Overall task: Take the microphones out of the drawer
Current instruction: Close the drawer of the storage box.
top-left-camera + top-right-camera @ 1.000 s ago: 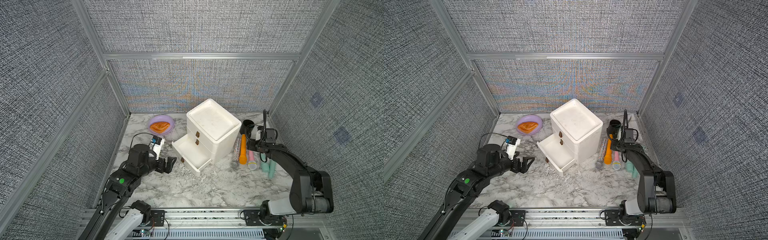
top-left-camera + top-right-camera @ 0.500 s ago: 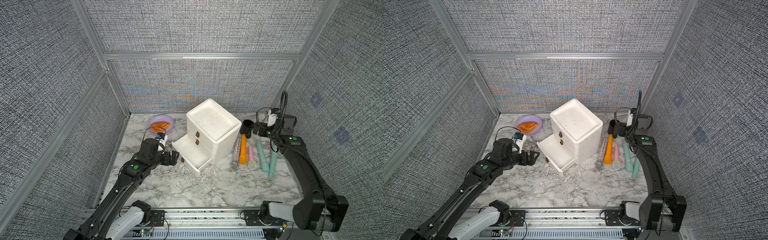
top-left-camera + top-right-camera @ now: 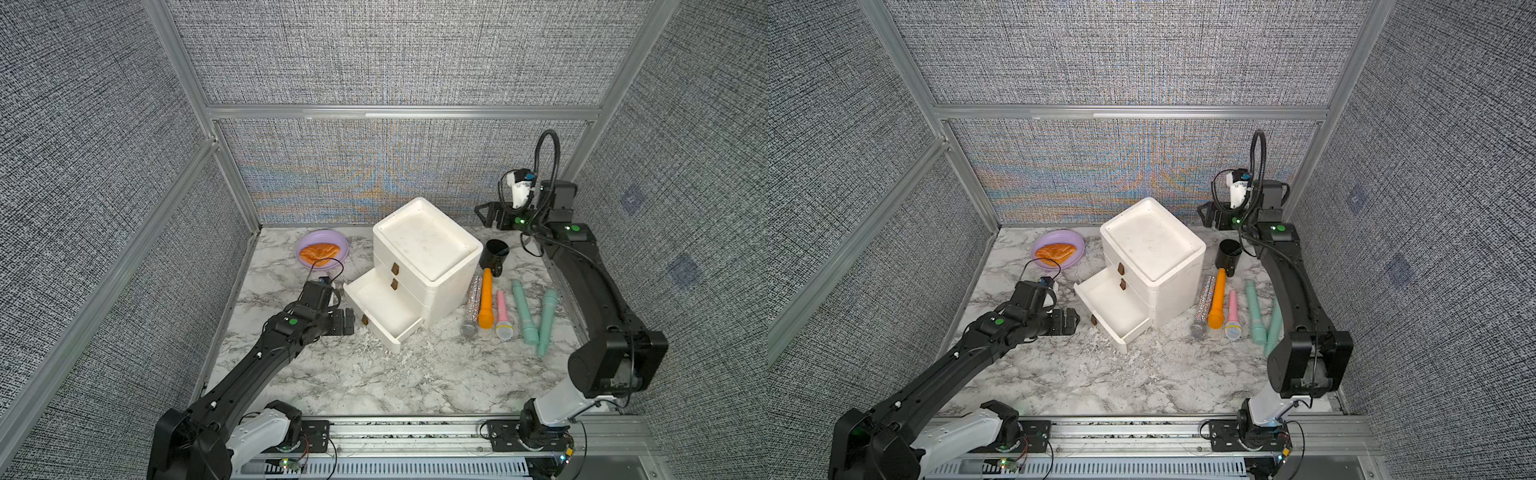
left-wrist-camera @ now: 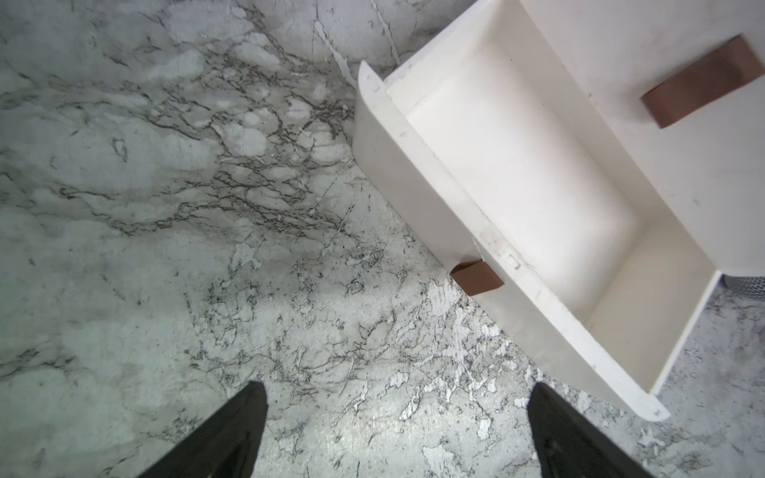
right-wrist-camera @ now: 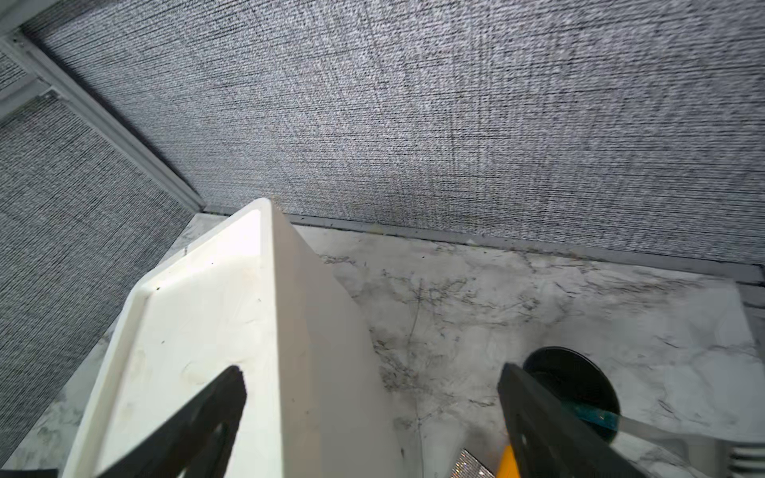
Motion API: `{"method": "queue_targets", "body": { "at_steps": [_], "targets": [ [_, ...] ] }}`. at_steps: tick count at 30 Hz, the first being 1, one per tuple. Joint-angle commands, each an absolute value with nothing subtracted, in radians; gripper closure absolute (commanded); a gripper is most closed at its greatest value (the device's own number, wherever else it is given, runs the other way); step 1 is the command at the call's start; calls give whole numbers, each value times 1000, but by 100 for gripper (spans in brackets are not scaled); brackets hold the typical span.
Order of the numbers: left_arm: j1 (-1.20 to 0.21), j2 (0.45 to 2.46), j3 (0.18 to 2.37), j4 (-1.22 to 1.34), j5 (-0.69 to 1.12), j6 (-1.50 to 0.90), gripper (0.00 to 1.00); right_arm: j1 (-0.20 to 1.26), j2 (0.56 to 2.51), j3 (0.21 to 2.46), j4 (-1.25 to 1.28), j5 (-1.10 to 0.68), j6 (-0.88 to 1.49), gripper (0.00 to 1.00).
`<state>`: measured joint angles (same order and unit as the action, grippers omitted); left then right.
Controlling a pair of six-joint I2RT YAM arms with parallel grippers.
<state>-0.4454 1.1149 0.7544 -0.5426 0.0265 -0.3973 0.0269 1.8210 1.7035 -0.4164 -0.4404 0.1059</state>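
Both arms have shifted: the left end effector (image 3: 348,322) has come in toward the drawers, and the right end effector (image 3: 484,214) has lifted away from the row of microphones to the far right corner.

On the near left of the marble tabletop (image 3: 332,374), the left end effector is spread wide with nothing between its fingers. It sits just left of the brown handle (image 3: 365,320) on the open bottom drawer (image 3: 384,307). In the left wrist view that drawer (image 4: 538,207) shows only its bare white floor.

Right of the white drawer unit (image 3: 424,241), five microphones lie side by side on the tabletop, all outside the drawer. From left to right they are the silver glitter microphone (image 3: 473,303), the orange microphone (image 3: 485,303), the pink microphone (image 3: 502,311) and two teal microphones (image 3: 521,311).

Farther back, a black cup (image 3: 494,255) stands at the orange microphone's far end. A purple plate (image 3: 332,237) with a pastry (image 3: 320,253) sits far left.

Farthest back, the right end effector hangs by the rear wall, fingers wide apart and holding nothing.
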Motion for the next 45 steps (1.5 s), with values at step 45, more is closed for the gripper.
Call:
{"method": "queue_targets", "body": {
  "at_steps": [45],
  "targets": [
    [-614, 1791, 1027, -77, 31, -479, 0, 211, 2118, 1816, -606, -590, -53, 2]
  ]
}}
